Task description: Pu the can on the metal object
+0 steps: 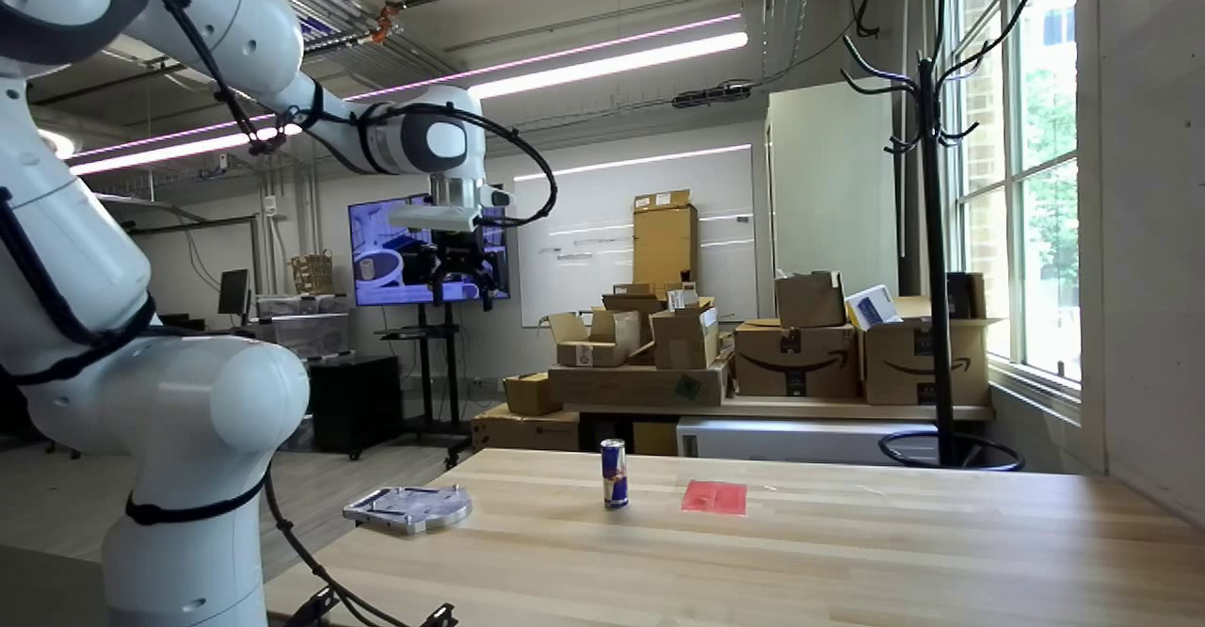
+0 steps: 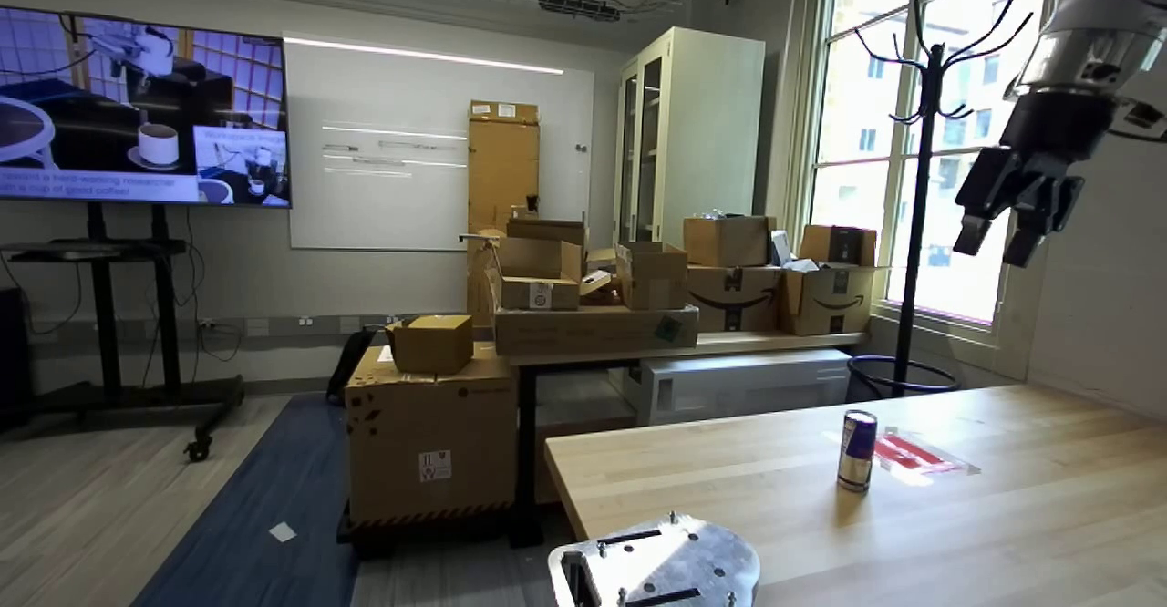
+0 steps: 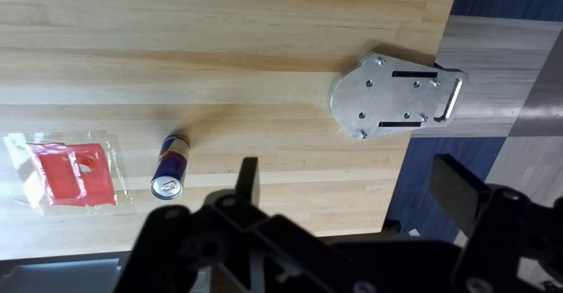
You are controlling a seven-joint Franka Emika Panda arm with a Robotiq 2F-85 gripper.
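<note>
The can point(image 1: 614, 474) is slim, blue-purple with a silvery band, and stands upright on the wooden table. It also shows in an exterior view point(image 2: 856, 450) and at the lower left of the wrist view point(image 3: 171, 165). The metal object point(image 1: 409, 506) is a flat silvery plate with slots and screws point(image 3: 396, 97); it lies at the table's edge, partly past it in the wrist view. It is cut off at the bottom of an exterior view point(image 2: 675, 561). My gripper point(image 1: 461, 301) is open and empty, high above the table and apart from both point(image 2: 994, 248), its fingers wide apart point(image 3: 345, 165).
A flat red item in clear plastic point(image 1: 714, 497) lies beside the can, on the side away from the metal object point(image 3: 79, 174). The wooden table point(image 1: 847, 552) ends just by the metal object. Cardboard boxes point(image 2: 597, 329) and a black coat stand point(image 1: 932, 232) stand behind the table.
</note>
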